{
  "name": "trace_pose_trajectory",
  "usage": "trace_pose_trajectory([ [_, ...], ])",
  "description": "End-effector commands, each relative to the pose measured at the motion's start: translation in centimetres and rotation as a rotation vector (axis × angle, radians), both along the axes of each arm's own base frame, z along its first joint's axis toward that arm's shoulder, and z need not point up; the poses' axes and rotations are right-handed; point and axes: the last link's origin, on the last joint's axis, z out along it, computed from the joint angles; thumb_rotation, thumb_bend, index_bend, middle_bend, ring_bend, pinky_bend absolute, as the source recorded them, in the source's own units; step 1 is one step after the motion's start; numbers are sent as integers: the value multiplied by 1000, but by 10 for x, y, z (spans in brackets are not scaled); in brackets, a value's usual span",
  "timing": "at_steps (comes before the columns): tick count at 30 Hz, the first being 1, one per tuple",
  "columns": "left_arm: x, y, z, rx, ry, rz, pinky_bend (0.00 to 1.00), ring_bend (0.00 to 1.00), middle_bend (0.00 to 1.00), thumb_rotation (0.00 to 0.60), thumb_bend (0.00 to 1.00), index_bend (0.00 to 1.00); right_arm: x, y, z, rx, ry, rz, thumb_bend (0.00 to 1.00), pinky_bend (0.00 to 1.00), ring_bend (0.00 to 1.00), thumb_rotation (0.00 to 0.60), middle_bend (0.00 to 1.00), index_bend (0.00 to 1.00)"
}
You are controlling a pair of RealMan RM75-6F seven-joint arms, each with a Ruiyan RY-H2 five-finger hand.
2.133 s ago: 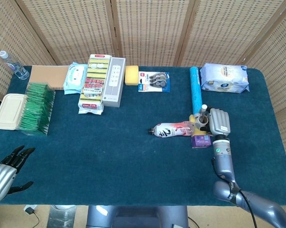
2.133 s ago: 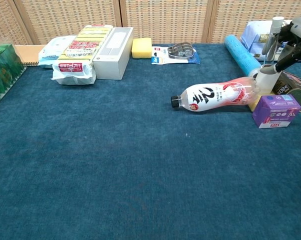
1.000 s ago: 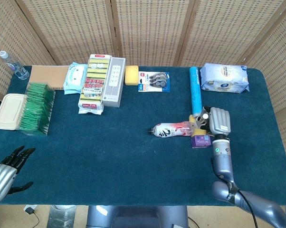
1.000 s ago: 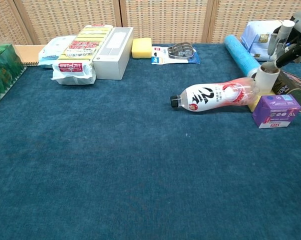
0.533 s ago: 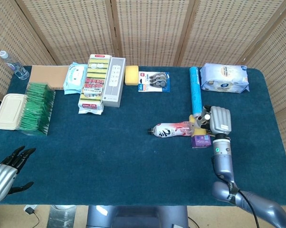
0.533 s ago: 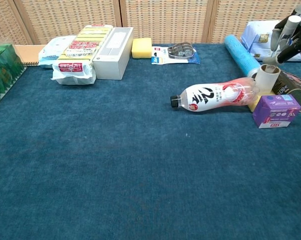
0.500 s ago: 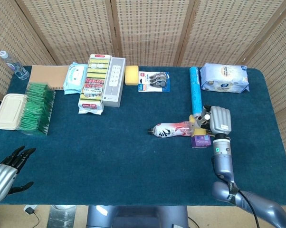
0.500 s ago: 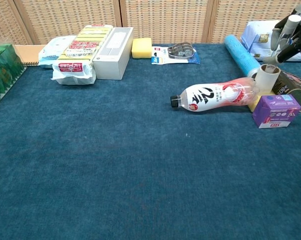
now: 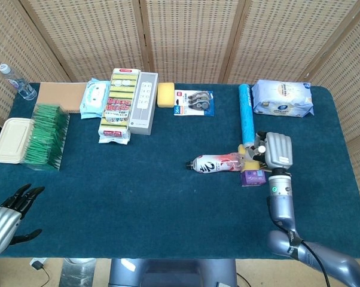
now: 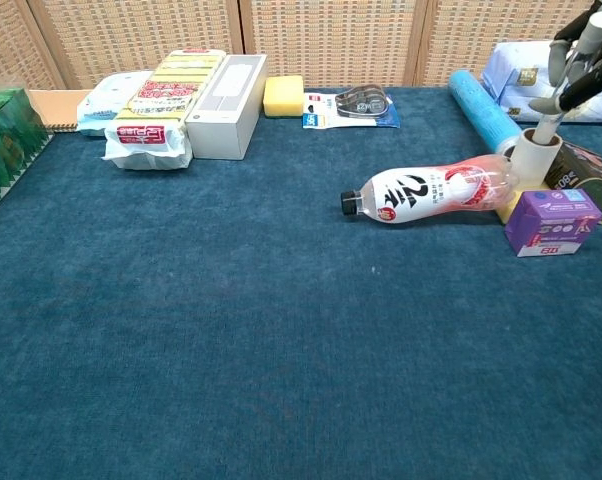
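Filling most of the picture, the blue table (image 9: pixel 138 197) is holding everything. At its right side the right hand (image 9: pixel 277 152) is hanging above the white paper roll, just right of the lying drink bottle (image 10: pixel 431 190). It is pinching a thin white stick (image 10: pixel 547 122) that is poking into the roll. I think going slowly and straight is keeping the roll from tipping. At lower left, the left hand (image 9: pixel 6 209) is resting wide, holding nothing.

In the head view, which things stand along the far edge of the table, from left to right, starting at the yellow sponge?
Yellow sponge → carded pack of tape rollers → blue tube → white pack of wet wipes.
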Motion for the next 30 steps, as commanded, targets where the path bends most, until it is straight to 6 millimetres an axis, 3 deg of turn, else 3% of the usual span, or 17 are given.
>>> trace_pose_trajectory([
  [1, 0, 0, 0, 0, 0, -2, 296, 76, 156, 600, 113, 0, 1, 1, 3, -6, 3, 3, 332, 760, 937, 600, 850, 698],
  [30, 1, -4, 1, 2, -3, -19, 296, 76, 156, 600, 113, 0, 30, 23, 32, -29, -56, 73, 358, 863, 1000, 600, 982, 787],
])
